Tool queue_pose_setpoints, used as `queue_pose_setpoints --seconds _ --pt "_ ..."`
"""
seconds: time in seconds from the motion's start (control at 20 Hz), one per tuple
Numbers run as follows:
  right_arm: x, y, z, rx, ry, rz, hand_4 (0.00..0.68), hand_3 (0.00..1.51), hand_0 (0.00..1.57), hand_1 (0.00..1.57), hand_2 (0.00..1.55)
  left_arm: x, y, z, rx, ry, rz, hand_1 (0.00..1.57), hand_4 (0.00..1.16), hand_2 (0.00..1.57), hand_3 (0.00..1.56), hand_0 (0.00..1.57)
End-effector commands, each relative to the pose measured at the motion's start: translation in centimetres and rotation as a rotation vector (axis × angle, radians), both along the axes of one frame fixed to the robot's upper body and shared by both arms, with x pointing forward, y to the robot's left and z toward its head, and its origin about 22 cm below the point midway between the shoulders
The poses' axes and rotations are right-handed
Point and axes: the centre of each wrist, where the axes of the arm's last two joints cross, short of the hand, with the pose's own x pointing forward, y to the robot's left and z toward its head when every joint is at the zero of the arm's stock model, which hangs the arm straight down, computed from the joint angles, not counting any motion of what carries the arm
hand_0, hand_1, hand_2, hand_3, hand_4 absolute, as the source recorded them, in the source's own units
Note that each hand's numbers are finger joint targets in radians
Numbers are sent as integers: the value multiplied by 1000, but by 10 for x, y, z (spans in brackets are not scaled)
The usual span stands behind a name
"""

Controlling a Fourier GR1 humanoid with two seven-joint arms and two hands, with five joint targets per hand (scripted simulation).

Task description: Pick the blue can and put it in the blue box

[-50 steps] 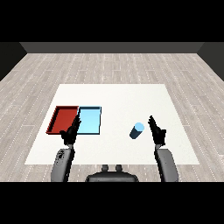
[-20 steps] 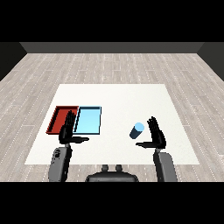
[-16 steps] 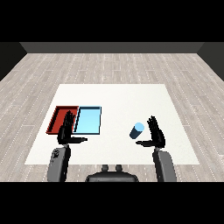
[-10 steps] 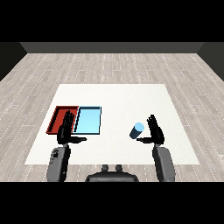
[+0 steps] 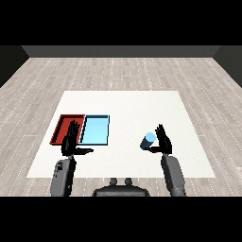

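Two trays are set at 9 o'clock; the small upright light-blue cylindrical can [image 5: 149, 140] at 4 o'clock is flanked by the right hand [image 5: 163, 142], fingers spread for grasping, not yet closed

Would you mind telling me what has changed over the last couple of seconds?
The right hand has moved left, up against the blue can, fingers open, not yet gripping. The can, the left hand, red tray and light blue tray stayed put.

Two grey forearms, black left hand [image 5: 71, 142] and right hand [image 5: 164, 142].
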Motion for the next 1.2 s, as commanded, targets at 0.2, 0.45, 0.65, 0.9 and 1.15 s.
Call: queue_pose_setpoints --seconds 0.2,0.45,0.65,0.9,1.15 --pt "20 30 -10 48 61 -11 0 0 0 0 0 8 8 -6 -4 5 10 0 0 0 0 0" --pt "24 50 -24 55 64 -9 0 0 0 0 0 2 -15 18 8 -5 3 0 0 0 0 0" --pt "37 40 -33 47 42 12 0 0 0 0 0 -2 2 22 -9 8 -13 0 0 0 0 0" --pt "37 36 -14 -55 59 -138 599 1456 1515 1515 1503 -2 22 14 13 11 -1 0 0 0 0 0" --pt "34 58 -13 -80 52 -128 596 1455 1544 1544 1495 -2 -25 11 -23 15 -6 0 0 0 0 0"
